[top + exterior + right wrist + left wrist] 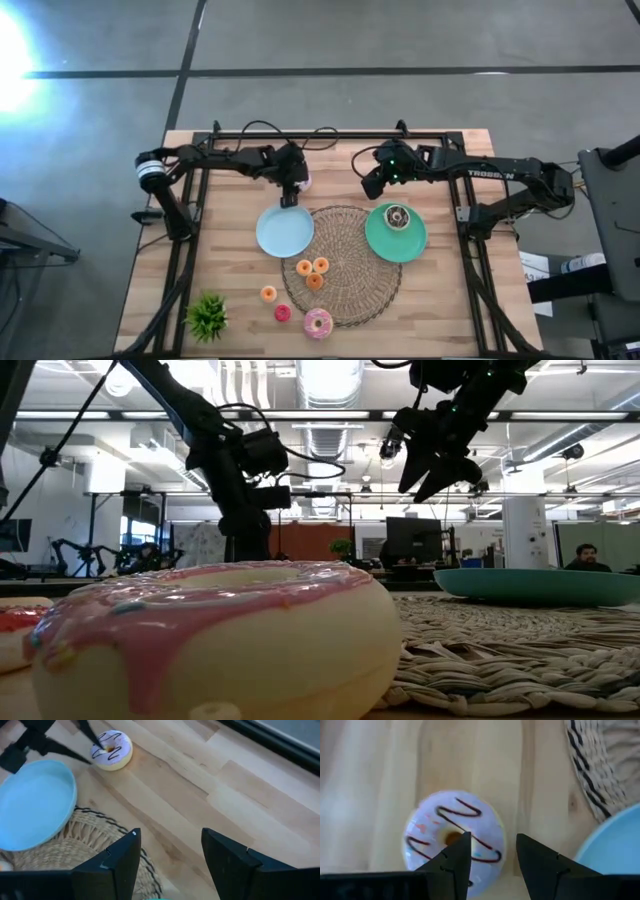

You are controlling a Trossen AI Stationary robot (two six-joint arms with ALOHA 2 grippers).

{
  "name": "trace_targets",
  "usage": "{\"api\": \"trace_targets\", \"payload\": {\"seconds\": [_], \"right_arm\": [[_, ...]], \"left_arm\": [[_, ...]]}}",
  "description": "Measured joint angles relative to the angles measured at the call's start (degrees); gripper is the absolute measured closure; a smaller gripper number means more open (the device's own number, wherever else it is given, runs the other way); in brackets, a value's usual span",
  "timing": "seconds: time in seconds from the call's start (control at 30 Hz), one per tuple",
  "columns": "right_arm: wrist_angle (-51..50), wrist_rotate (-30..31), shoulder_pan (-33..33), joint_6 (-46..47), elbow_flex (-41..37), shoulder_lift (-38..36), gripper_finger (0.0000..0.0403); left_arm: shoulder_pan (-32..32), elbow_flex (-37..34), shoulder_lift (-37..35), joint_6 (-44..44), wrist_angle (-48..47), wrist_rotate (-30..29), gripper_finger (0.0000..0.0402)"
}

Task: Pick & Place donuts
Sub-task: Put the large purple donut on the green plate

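Observation:
The lilac-white frosted donut (445,827) lies flat on the bare wood at the far side, just beyond the light-blue plate (284,232). My left gripper (492,840) is open and points down over it, one finger above the hole and one outside the ring. The dark brown donut (398,216) lies on the green plate (400,243). My right gripper (374,182) is open and empty, hovering just beyond the green plate. The pink-frosted donut (318,323) lies near the front edge. Several tiny orange donuts (313,270) and a red-pink one (283,313) lie on and beside the woven mat (350,290). My left gripper comes from above, pointing down, and straddles one side of the lilac-white donut's ring (487,837). One finger (457,855) is over the hole and the other (540,862) is outside the rim. Whether either finger touches the donut, I cannot tell. The donut lies flat on the table.
A small spiky green plant (207,316) stands at the near left corner. Black frame rails (190,250) run along the table's left, right and far sides. Bare wood lies between the two grippers at the far side.

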Motion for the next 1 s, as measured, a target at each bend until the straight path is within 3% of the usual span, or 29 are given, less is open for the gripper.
{"api": "trace_targets", "payload": {"seconds": [0.4,0.63,0.73,0.87,1.0], "right_arm": [[0.2,0.2,-0.8,-0.7,0.0,0.0,0.0202],[-3.7,0.4,0.4,-0.9,0.0,-1.1,0.0202],[-7.3,3.8,3.0,-1.1,0.0,-3.4,0.0202],[-11.3,9.1,6.4,0.5,-0.6,-7.8,0.0202],[-14.0,9.8,7.4,8.4,-3.3,-12.6,0.0202]], "left_arm": [[-0.1,0.1,4.2,-0.5,1.5,-6.5,0.0278],[-0.8,0.1,5.2,-0.3,3.2,-11.0,0.0373],[-1.1,0.0,4.5,-0.4,4.1,-12.3,0.0393],[-2.9,1.0,1.3,1.3,3.0,-12.4,0.0398],[-7.2,4.3,-2.7,6.0,3.7,-6.3,0.0400]]}}
